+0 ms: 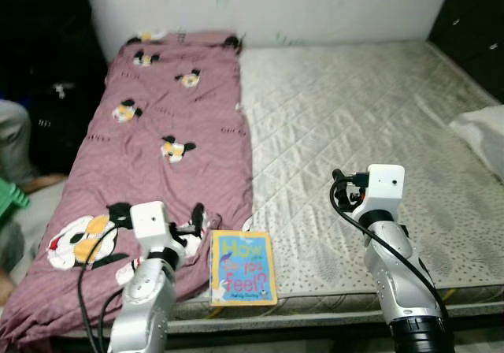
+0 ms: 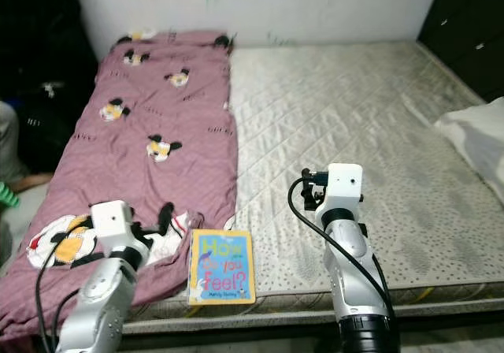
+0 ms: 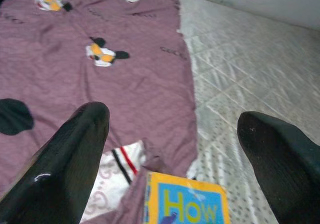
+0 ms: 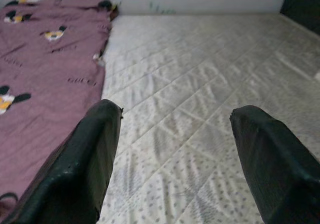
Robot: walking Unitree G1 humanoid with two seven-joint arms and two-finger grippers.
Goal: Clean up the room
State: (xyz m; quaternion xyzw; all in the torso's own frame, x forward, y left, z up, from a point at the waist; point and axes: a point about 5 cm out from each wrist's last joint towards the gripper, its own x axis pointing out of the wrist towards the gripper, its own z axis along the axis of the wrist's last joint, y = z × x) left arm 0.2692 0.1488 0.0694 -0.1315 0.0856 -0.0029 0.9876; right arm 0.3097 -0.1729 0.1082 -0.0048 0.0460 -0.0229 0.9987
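Two grippers are raised over the near edge of a bed with a bare quilted mattress (image 1: 370, 124). The left gripper (image 3: 175, 154) hovers with its fingers spread wide apart and nothing between them, just to the left of a picture book (image 1: 242, 267) with a yellow border and a blue cover that lies flat at the front edge of the mattress. The book's left side touches a mauve blanket (image 1: 165, 109) printed with cartoon mice, which covers the left strip of the bed from the wall to the near edge. A small white patch with red and black stripes (image 3: 117, 176) is printed on the blanket just beside the book, though what it is cannot be made out. The right gripper (image 4: 172, 159) hangs over the bare mattress, well apart from the book, its fingers also wide apart and empty. A white pillow (image 1: 482, 132) rests at the bed's right edge.
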